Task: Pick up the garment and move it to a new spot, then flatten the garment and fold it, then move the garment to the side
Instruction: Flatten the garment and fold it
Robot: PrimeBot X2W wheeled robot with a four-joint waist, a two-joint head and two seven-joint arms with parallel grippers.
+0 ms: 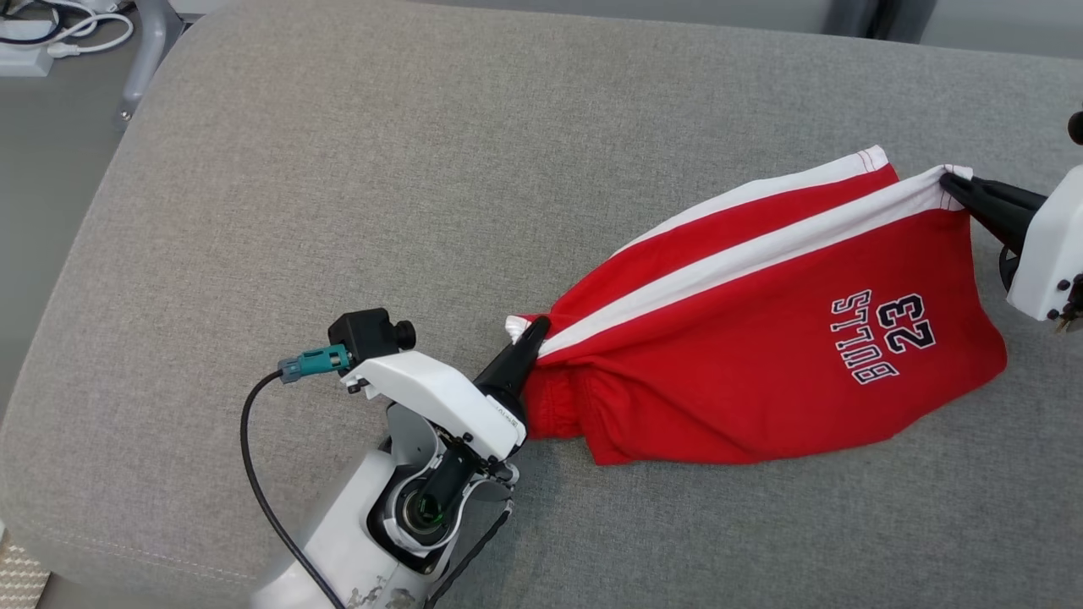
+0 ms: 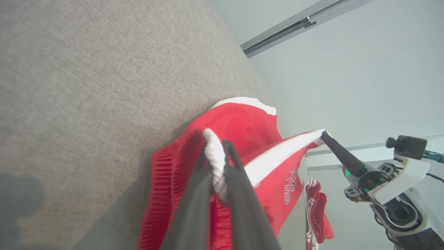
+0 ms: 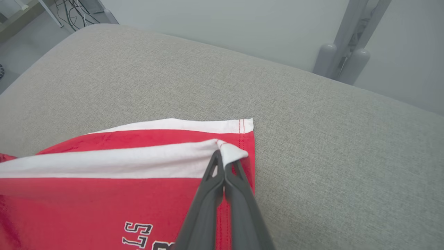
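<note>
Grey fabric cushion [image 1: 381,169], broad. Red shorts [image 1: 744,381] with white side stripes, on its right part, stretched between two claws. Left claw [image 1: 531,334]: pinched tight on the white stripe end by the waistband. Right claw [image 1: 954,183]: pinched tight on the white hem corner.

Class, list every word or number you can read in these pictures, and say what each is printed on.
"BULLS": on the red garment, sideways in the head view.
"23": on the same garment, beside the word.
Right wrist view: the same print, cut off at the bottom edge and not fully readable.
Tiny mark on the casing of the left pincer: too small to read.
</note>
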